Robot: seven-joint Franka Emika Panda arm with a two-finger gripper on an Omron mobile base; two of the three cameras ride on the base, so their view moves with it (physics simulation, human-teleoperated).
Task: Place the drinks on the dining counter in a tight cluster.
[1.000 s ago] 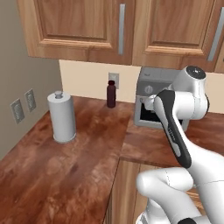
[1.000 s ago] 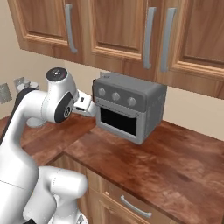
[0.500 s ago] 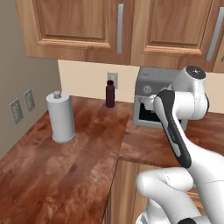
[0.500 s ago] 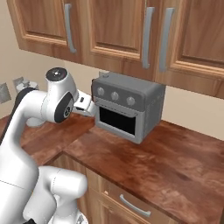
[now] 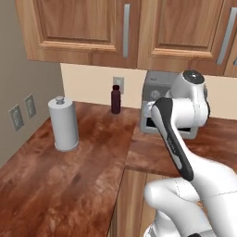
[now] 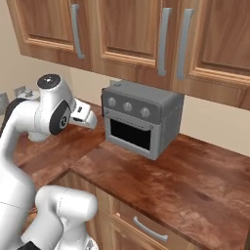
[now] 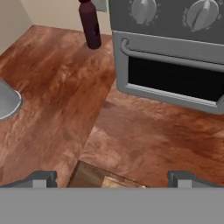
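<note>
A dark maroon bottle stands upright at the back of the reddish-brown worktop, against the wall by an outlet. The hand view shows this bottle at the upper left, far ahead of my gripper. My two fingertips are spread wide with nothing between them, so the gripper is open. It hovers over the worktop's front edge, in front of the toaster oven. In the right base view my hand points toward the oven from the left. The dining counter is out of view.
A grey toaster oven sits on the worktop to the right of the bottle, its door shut. A grey paper-towel roll stands to the left near the side wall. Wooden cabinets hang above.
The whole picture in both base views has shifted slightly, so the camera has moved a little. The arm has moved slightly left and the gripper stays open.
</note>
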